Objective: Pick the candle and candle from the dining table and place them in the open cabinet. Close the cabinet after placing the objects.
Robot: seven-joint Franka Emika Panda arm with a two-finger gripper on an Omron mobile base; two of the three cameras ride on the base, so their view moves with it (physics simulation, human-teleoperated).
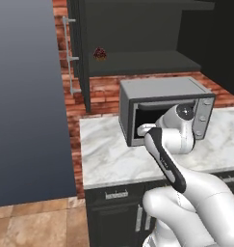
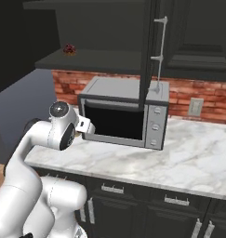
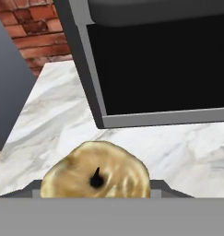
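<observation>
one squat golden-tan candle sat at the bottom centre of the hand view, wick side toward the lens, with the gripper closed around it; we saw grey finger parts just beside its left and right edges, though the tips themselves were cut off by the frame's lower edge. past the candle, white marble counter ran up to the microwave, whose grey front frame and dark opening took the upper right of that view, and brick wall showed at the upper left.

in the left base view we saw the arm bent at lower right, its hand raised in front of the microwave's dark opening at centre. bare counter lay to the left of the box, reaching the counter's left edge, where a flat grey panel filled the left side of the frame. above, the black cabinet stood open, its door edge-on at upper left with a silver bar handle, and a small dark-red lump rested near the shelf's left end; the rest of the shelf front lay bare to the right.

in the right base view, the wrist sat at centre left beside the microwave's lower left corner, and wide marble lay free at right.
</observation>
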